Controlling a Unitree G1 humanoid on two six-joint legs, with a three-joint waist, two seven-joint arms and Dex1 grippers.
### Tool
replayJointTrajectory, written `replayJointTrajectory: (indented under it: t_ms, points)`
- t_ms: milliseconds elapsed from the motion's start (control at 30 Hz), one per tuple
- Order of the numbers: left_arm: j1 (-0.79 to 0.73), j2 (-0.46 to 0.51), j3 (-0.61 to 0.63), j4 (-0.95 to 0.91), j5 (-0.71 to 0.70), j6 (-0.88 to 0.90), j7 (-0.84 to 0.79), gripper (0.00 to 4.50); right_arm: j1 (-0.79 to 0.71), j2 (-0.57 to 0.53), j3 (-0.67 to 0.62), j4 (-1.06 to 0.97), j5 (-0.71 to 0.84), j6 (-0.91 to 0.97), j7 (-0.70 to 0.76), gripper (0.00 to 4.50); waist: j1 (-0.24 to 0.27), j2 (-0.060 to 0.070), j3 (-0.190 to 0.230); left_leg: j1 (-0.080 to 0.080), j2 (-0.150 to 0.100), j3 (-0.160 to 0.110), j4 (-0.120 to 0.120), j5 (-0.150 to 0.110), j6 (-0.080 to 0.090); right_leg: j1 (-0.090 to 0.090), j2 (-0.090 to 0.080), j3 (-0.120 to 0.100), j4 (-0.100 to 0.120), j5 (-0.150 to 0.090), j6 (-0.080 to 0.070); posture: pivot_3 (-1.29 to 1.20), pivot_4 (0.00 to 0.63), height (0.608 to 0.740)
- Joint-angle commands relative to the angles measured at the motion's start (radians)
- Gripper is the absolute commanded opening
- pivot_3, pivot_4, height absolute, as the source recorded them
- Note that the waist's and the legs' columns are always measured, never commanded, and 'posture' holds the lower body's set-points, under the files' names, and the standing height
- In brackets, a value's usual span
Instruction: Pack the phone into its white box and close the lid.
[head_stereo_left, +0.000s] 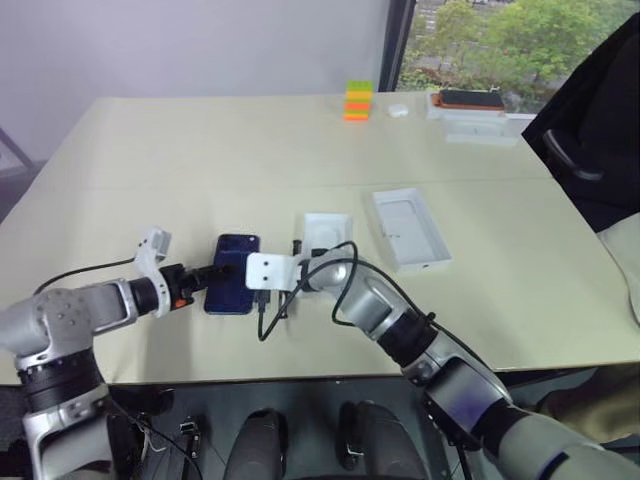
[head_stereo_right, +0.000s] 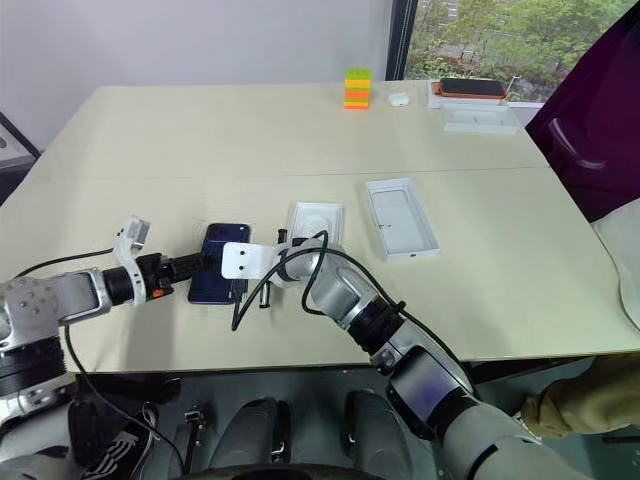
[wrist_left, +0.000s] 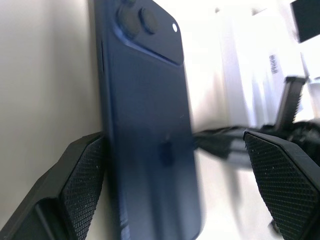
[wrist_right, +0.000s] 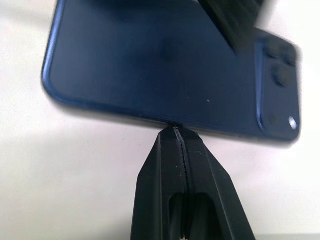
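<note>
The phone (head_stereo_left: 233, 272) is lying flat on the pale table (head_stereo_left: 200, 150), back side up, with its camera cluster at the far end, toward 12 o'clock. The left gripper (head_stereo_left: 222, 270) is reaching in from 9 o'clock with its 2 black fingers (wrist_left: 82, 175) spread wide, straddling the middle of the phone; in the left wrist view one pad is sitting against the phone's long edge while the other is standing well clear on the opposite side. The right gripper (wrist_right: 176, 131) is coming in from 3 o'clock with its 2 fingers pressed tightly together, holding nothing, and its joined tips are touching the phone's long edge in the right wrist view.

Just beside the phone, at 3 o'clock from it, a small white tray (head_stereo_left: 328, 232) is lying partly hidden behind the right wrist; whether it is the box or an insert I cannot tell. Farther toward 3 o'clock a longer white tray (head_stereo_left: 408, 228) is resting open side up, apart from the first. At the far edge of the table, toward 1 o'clock, a stack of coloured blocks (head_stereo_left: 358, 100) is standing near more white packaging (head_stereo_left: 480, 122).
</note>
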Motion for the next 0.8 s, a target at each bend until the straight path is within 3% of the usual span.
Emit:
replayJointTrajectory:
  t_ms: [33, 400, 500, 567, 800]
  points:
    - [0.000, -0.013, -0.004, 0.006, -0.028, 0.049, 0.000, 4.46, -0.012, 0.026, 0.012, -0.011, 0.014, -0.013, 0.001, 0.00, -0.002, 0.000, 0.000, 0.000, 0.000, 0.000, 0.000, 0.000, 0.000, 0.000, 0.000, 0.000, 0.000, 0.000, 0.000, 0.00, 0.150, 0.740]
    - [0.047, 0.013, -0.011, 0.016, -0.028, -0.006, 0.009, 4.46, -0.005, 0.020, 0.013, -0.007, 0.010, -0.026, -0.008, 0.00, -0.003, 0.000, 0.000, -0.001, 0.001, 0.000, 0.000, 0.000, 0.000, -0.001, 0.000, 0.000, -0.001, 0.000, 0.000, 0.00, 0.150, 0.740]
    - [0.046, 0.019, -0.003, 0.066, -0.023, -0.043, 0.006, 3.63, -0.004, 0.013, 0.013, -0.001, 0.007, -0.036, -0.011, 0.00, -0.003, 0.000, 0.000, -0.001, 0.001, 0.000, 0.000, 0.000, 0.000, -0.001, 0.001, 0.000, -0.001, 0.000, 0.000, 0.00, 0.150, 0.740]
    - [0.046, 0.015, -0.004, 0.077, -0.031, -0.048, 0.006, 2.80, -0.001, 0.010, 0.011, -0.005, 0.009, -0.036, -0.009, 0.00, -0.003, 0.000, 0.000, -0.001, 0.001, 0.000, 0.000, 0.000, 0.000, -0.001, 0.001, 0.000, -0.001, 0.000, 0.000, 0.00, 0.150, 0.740]
    - [0.071, 0.003, -0.011, 0.098, -0.053, -0.062, 0.002, 2.80, 0.007, 0.005, 0.014, -0.020, 0.006, -0.031, -0.007, 0.00, -0.003, 0.000, 0.000, -0.001, 0.001, 0.000, 0.000, 0.000, 0.000, -0.001, 0.000, 0.000, -0.001, 0.000, 0.000, 0.00, 0.150, 0.740]
